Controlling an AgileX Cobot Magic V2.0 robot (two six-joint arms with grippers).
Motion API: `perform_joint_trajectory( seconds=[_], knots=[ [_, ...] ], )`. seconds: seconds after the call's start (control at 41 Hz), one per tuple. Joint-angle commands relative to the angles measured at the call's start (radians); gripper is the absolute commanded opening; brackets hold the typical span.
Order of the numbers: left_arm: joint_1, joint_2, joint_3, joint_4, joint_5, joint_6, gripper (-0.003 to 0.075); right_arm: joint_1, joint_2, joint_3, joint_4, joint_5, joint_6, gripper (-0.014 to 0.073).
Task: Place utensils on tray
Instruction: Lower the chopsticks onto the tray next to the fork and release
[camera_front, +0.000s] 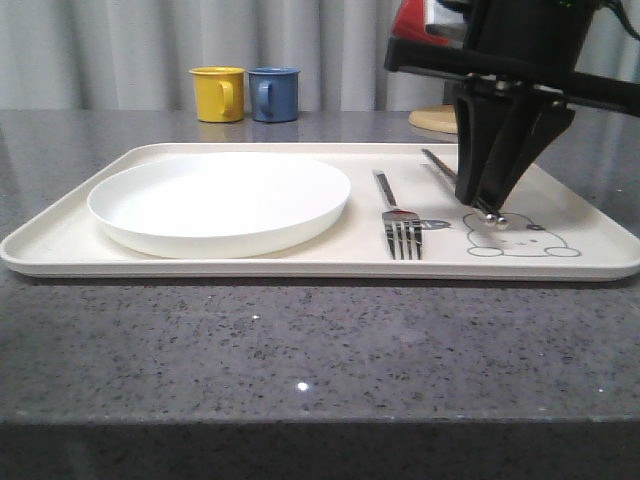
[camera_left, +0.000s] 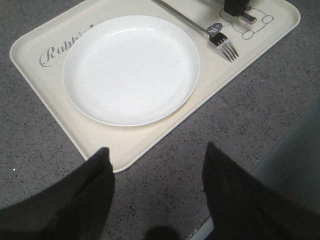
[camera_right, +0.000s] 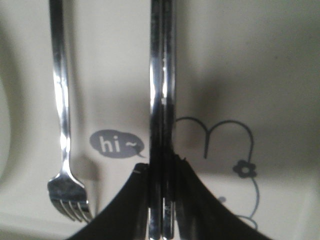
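The cream tray (camera_front: 60, 240) lies across the table with a silver fork (camera_front: 398, 215) on it, tines toward me, right of the round white plate (camera_front: 220, 200). My right gripper (camera_front: 489, 210) is shut on a pair of silver chopsticks (camera_right: 162, 90), low over the rabbit drawing (camera_front: 520, 238); the sticks run side by side between the fingers (camera_right: 197, 200) and away over the tray, parallel to the fork (camera_right: 62, 115). My left gripper (camera_left: 156, 160) hangs open over the grey table at the tray's near corner (camera_left: 112, 162), holding nothing.
A yellow mug (camera_front: 218, 93) and a blue mug (camera_front: 274, 93) stand at the back of the grey stone table (camera_front: 300, 350). A round wooden board (camera_front: 434, 120) and a red object (camera_front: 412, 20) sit behind the right arm.
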Motion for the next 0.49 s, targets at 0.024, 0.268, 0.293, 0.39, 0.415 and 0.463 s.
perform_joint_trajectory(
  seconds=[0.024, 0.268, 0.293, 0.39, 0.415, 0.463],
  knots=[
    [-0.008, -0.005, -0.024, -0.016, -0.066, -0.010, 0.0388, 0.010, -0.020, -0.029, 0.026, 0.023, 0.021, 0.0005],
    [-0.008, -0.005, -0.024, -0.016, -0.066, -0.010, 0.0388, 0.015, 0.003, -0.029, 0.028, 0.042, 0.021, 0.0101],
    [-0.008, -0.005, -0.024, -0.016, -0.066, -0.010, 0.0388, 0.015, 0.003, -0.029, 0.028, 0.042, 0.021, 0.0121],
    [-0.008, -0.005, -0.024, -0.016, -0.066, -0.010, 0.0388, 0.015, -0.012, -0.036, 0.019, 0.042, 0.019, 0.0199],
    [-0.008, -0.005, -0.024, -0.016, -0.066, -0.010, 0.0388, 0.015, -0.018, -0.039, 0.017, 0.043, 0.019, 0.0209],
    [-0.008, -0.005, -0.024, -0.016, -0.066, -0.010, 0.0388, 0.015, -0.035, -0.040, 0.003, 0.042, 0.019, 0.0216]
  ],
)
